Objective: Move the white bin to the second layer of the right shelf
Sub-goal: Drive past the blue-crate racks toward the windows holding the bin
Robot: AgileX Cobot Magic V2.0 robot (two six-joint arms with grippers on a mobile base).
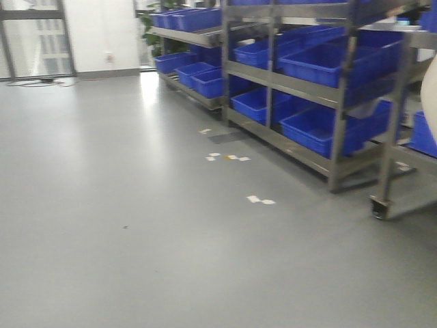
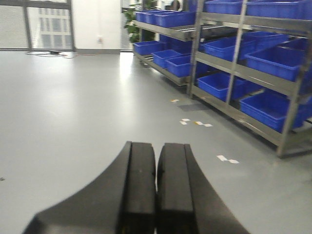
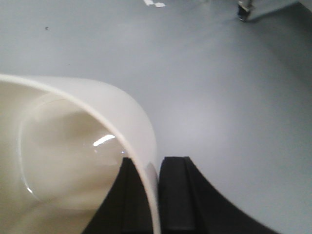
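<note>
- In the right wrist view the white bin [image 3: 73, 161] fills the lower left, its mouth towards the camera and its glossy inside showing.
- The bin's thin wall runs down between the 2 black fingers [image 3: 178, 195] of the right gripper [image 3: 158, 165]. That gripper is closed to about the wall's thickness and pinches the bin at the rim.
- Behind the bin lies bare grey floor [image 3: 209, 87]. Of the row of steel racks this view catches only 1 caster [image 3: 243, 7] at the top edge, well apart from the bin.
- The left wrist view shows what the right one does not. The left gripper [image 2: 156, 151] has its 2 fingers pressed together with nothing between them.
- The left gripper points along the floor, and the row of steel racks [image 2: 234, 73] stands to its right, loaded with blue crates [image 2: 273, 58].
- The front view shows neither gripper. White tape marks [image 1: 259, 200] lie on the floor left of the rack row, and they show in the left wrist view too.
- At the near end of the rack row, a steel frame [image 1: 395, 116] on a caster is cut off by the right edge of the front view. Its levels are blurred, but a blue crate shows on one.
- A pale curved shape [image 1: 431, 89] shows at the far right edge of the front view, just beside that frame. It is cropped and smeared, but it is the edge of the white bin.
</note>
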